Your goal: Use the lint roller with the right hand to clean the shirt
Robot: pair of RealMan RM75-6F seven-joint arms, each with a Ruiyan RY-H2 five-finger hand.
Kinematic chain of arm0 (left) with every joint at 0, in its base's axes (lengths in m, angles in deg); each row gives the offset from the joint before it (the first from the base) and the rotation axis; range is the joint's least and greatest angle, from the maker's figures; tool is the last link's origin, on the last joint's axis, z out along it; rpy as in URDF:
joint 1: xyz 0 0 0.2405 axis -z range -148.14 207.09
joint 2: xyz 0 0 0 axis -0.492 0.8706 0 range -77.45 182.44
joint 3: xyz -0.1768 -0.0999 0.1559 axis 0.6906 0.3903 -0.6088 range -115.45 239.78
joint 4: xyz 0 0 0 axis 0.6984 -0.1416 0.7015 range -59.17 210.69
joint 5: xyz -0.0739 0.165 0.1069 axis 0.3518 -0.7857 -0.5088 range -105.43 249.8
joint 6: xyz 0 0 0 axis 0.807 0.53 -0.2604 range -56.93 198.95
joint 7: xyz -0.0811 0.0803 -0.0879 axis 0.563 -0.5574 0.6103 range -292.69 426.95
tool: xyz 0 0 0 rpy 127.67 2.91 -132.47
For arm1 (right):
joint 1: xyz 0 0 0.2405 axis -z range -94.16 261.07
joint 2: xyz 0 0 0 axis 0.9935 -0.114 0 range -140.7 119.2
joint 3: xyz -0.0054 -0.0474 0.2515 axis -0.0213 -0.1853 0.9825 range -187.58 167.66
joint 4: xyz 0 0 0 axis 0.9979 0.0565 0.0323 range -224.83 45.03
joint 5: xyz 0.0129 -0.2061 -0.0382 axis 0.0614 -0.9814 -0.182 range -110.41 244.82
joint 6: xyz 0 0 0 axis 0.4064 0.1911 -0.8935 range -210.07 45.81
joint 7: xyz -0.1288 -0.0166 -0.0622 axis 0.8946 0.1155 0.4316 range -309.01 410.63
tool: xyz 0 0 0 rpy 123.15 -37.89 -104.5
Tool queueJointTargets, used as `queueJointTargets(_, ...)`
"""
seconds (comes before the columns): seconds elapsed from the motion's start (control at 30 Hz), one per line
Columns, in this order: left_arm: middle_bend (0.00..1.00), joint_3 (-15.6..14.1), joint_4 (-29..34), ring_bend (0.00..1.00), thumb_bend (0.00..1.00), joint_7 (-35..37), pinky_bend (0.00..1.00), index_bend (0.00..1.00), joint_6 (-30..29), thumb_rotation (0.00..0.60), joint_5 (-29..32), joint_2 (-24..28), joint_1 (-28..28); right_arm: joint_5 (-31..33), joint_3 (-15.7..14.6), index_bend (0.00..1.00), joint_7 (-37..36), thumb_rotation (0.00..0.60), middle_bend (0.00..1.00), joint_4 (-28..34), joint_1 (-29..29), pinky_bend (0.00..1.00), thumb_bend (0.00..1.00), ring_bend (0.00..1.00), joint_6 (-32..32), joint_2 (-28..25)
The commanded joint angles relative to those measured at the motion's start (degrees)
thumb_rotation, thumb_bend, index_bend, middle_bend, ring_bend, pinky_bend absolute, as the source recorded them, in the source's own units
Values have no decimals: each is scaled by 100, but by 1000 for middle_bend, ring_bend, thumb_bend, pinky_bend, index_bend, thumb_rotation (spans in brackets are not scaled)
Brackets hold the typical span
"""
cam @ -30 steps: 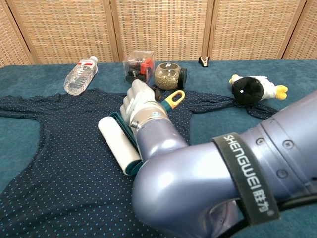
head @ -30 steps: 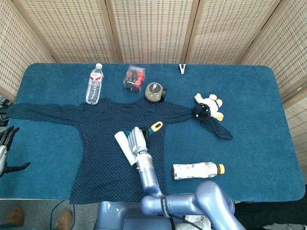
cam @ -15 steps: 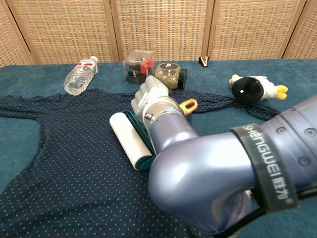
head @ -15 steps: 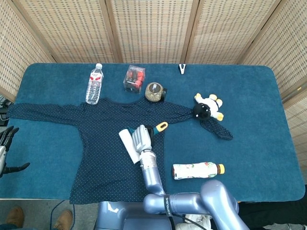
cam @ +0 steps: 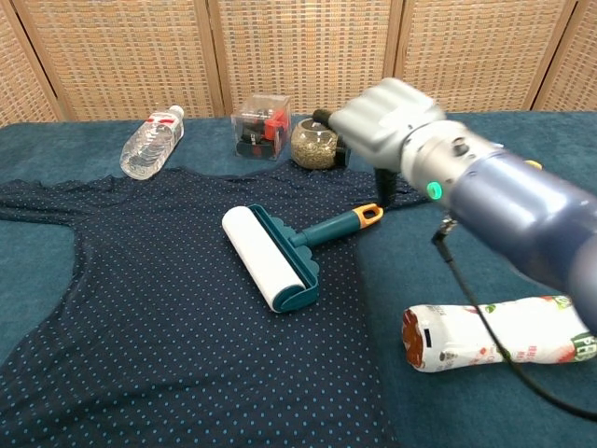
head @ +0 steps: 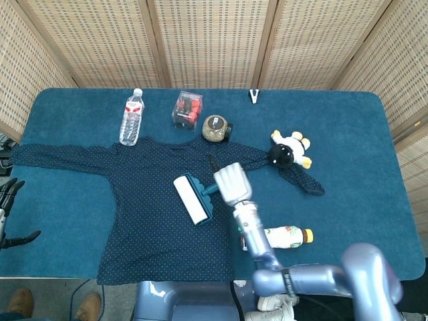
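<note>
Chest view: one lint roller lies flat on the one dark dotted shirt, white roll at the left, orange-tipped handle running up to the right. The right hand hovers above the handle, fingers spread open, holding nothing. Two bottles, one jar with brownish contents. The left hand sits at the table edge; grip unclear.

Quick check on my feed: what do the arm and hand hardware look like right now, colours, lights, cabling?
The right hand is pale silver-grey with blocky fingers; its wrist carries a small green light and leads into a glossy blue-grey arm, with a thin black cable trailing beneath. The left hand shows only dark fingers at the head view's edge.
</note>
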Motion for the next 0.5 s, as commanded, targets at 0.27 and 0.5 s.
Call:
queueJointTargets(0.27, 0, -106, -66, 0, 0, -40, 0, 0, -568, 600, -503, -125, -190, -1836, -1062, 0, -3419, 600, 0, 1282, 1889, 0, 0, 0, -532, -2291)
queueJointTargets(0.5, 0, -241, -121, 0, 0, -292, 0, 0, -916, 600, -918, -314, -311, -2715, -1635, 0, -4695, 600, 0, 1546, 3088, 0, 0, 0, -1509, -2926)
